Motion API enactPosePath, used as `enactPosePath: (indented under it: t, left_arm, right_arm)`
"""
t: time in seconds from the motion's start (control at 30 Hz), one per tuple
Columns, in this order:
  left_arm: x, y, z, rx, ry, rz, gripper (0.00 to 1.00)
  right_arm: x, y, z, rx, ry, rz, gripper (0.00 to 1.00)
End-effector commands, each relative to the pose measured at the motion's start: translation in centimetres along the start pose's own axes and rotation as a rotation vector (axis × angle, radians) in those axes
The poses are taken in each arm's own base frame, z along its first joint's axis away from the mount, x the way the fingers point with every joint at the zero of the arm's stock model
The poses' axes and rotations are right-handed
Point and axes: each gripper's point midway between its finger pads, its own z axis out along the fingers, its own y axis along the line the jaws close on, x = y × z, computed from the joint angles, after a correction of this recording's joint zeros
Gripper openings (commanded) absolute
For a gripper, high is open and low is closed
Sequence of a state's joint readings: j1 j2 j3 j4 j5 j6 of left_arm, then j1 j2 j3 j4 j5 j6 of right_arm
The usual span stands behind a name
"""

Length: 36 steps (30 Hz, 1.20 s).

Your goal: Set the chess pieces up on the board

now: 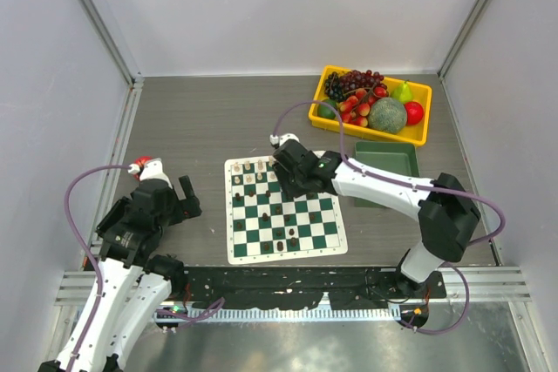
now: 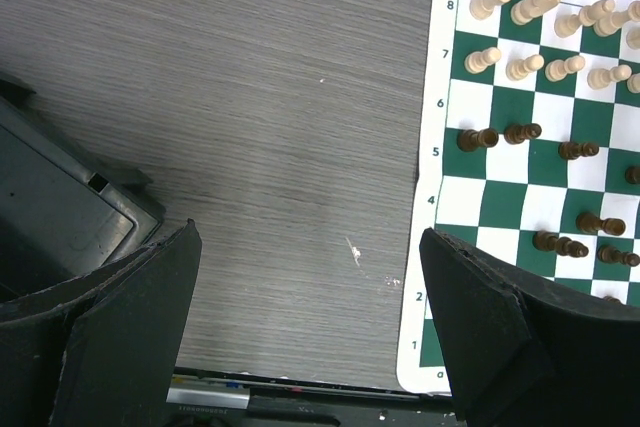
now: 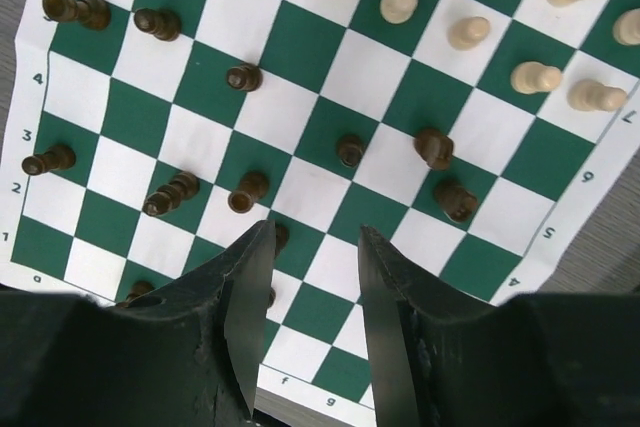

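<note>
The green-and-white board point(image 1: 253, 253) lies flat in the middle of the table. Cream chess pieces point(image 3: 530, 77) stand in rows along its far edge. Dark chess pieces point(image 3: 245, 77) are scattered over the middle and near squares, all upright. My right gripper point(image 3: 315, 232) hovers open above the board point(image 3: 290, 47) with only bare squares between its fingers; one dark piece peeks out behind the left finger point(image 3: 245, 287). In the top view it point(image 1: 279, 182) is over the board's far half. My left gripper point(image 2: 310, 237) is open over bare table, left of the board point(image 2: 440, 197), holding nothing.
A yellow bin of toy fruit point(image 1: 375, 102) stands at the back right, with a plain green bin point(image 1: 384, 172) just in front of it, beside the board. A small red object point(image 1: 139, 165) lies at the left. The table's front rail point(image 1: 288, 285) runs below the board.
</note>
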<state>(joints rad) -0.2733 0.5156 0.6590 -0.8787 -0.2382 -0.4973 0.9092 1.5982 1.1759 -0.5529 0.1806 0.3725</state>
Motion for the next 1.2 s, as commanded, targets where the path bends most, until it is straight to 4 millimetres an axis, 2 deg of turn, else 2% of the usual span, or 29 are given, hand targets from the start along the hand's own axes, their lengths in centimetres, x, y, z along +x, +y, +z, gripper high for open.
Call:
enactPosePath:
  t: [0.0,0.33,0.53,0.73,1.17]
  left_arm:
    - [-1.1,-0.6,-0.1,0.028,-0.054,-0.026,0.99]
    - [-1.3,-0.6,-0.2,0.034,-0.063,-0.031,0.99]
    - [-1.3,-0.6,-0.2,0.034,-0.066,-0.032,0.99]
    - [-1.3,-0.6,-0.2,0.035,-0.065,-0.032,0.99]
    - [-1.3,-0.6,-0.1,0.032,-0.065,-0.031,0.99]
  right_arm:
    - [-0.9,2.7,0.5,-0.063,-0.002,-0.015,0.45]
    - [-0.6,8.4,0.4,-0.162,0.011,-0.089,0.45]
    - [0.5,10.3,1.3,-0.182,0.047,-0.123,0.45]
    - [1.4,10.3,2.7,-0.136,0.074,-0.141,0.45]
    - [2.0,10.1,3.8,-0.111,0.109,-0.173,0.4]
